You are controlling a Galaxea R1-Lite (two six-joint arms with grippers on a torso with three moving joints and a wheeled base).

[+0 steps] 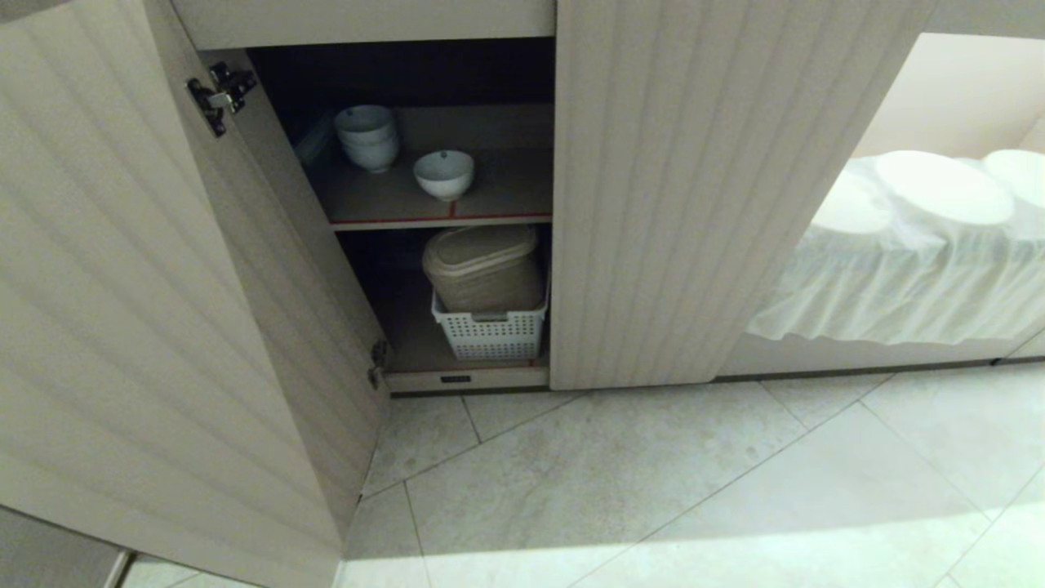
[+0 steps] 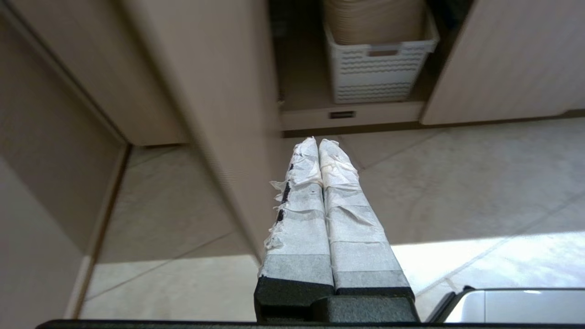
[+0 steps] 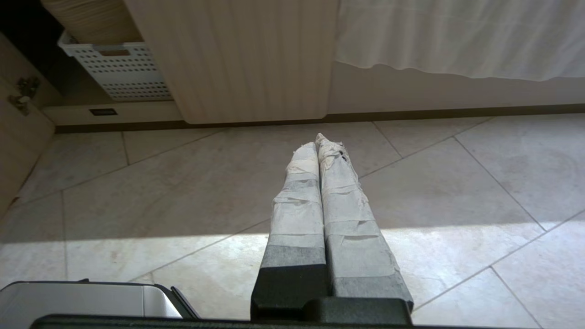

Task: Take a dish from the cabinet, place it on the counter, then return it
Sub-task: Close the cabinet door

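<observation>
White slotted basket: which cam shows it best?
Left wrist view: the white slotted basket faces the camera close up on the cabinet's bottom shelf, front wall whole. Head view shows it whole but far smaller. Right wrist view catches only part, cut by the closed door.

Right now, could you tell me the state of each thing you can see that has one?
Left cabinet door: swung open.
Right cabinet door: closed.
Dish: upright on the upper shelf, untouched.
Stacked bowls: upright, behind the dish.
White basket: on the bottom shelf, holding a beige bin.
Left gripper: shut, empty.
Right gripper: shut, empty.
</observation>
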